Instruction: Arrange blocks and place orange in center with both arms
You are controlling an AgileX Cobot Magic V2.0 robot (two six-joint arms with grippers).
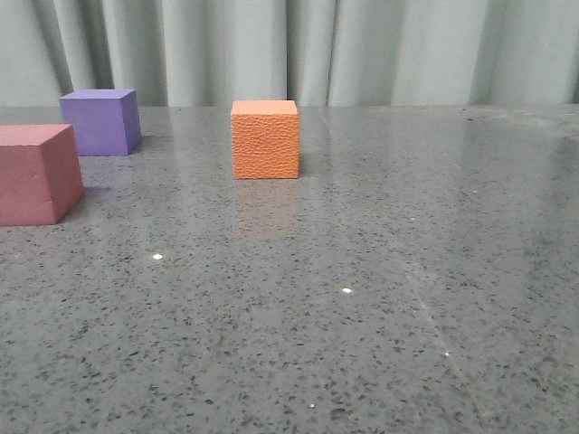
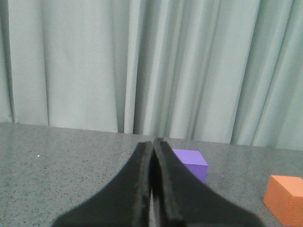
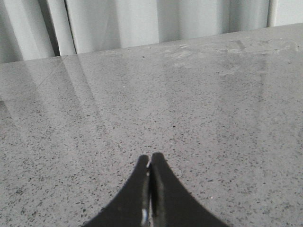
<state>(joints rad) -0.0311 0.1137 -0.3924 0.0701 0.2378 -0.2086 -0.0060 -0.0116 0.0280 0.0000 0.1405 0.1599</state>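
Observation:
The orange pebbled cube (image 1: 265,139) stands mid-table toward the back. The purple cube (image 1: 100,121) stands at the back left. The pink-red cube (image 1: 36,174) stands in front of it at the left edge, partly cut off. No gripper shows in the front view. My left gripper (image 2: 154,142) is shut and empty, above the table; past its fingers the purple cube (image 2: 191,163) and a corner of the orange cube (image 2: 285,198) show. My right gripper (image 3: 150,158) is shut and empty over bare table; no cube shows in its view.
The table is grey speckled stone (image 1: 362,307). A pale green curtain (image 1: 298,50) hangs behind its far edge and also shows in the left wrist view (image 2: 142,66).

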